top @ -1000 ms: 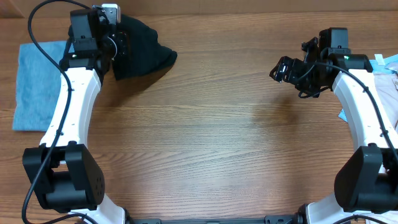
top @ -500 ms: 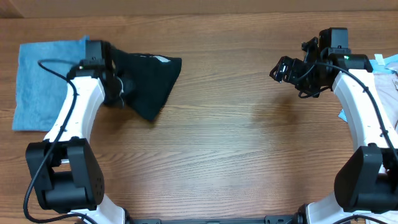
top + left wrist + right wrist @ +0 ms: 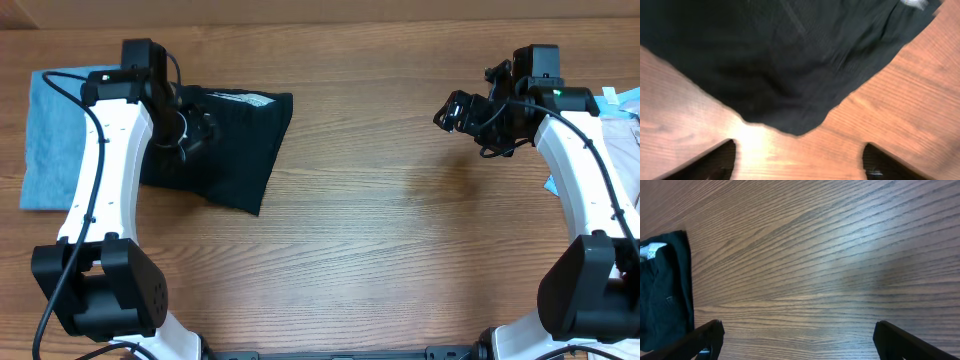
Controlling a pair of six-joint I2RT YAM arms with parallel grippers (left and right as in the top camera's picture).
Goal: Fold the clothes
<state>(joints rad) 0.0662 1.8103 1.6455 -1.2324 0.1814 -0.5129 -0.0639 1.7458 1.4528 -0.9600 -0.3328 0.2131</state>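
Looking across the last second, we see the left fingers let go: they were pinched shut on the black shorts, which hung bunched near the far edge, and now they stand apart with nothing between them, hovering well above the cloth. The shorts have been drawn out and dropped into a flatter, roughly four-sided shape on the surface, with the white label at their far edge. They lie just beside the light-blue cloth, though the left arm hides whether the two touch. The right fingers are spread wide over bare wood, well apart from the shorts, and have not moved. We judge this a release after spreading the garment out; one edge runs slanted, so squaring it up and the folding proper seem still ahead of us
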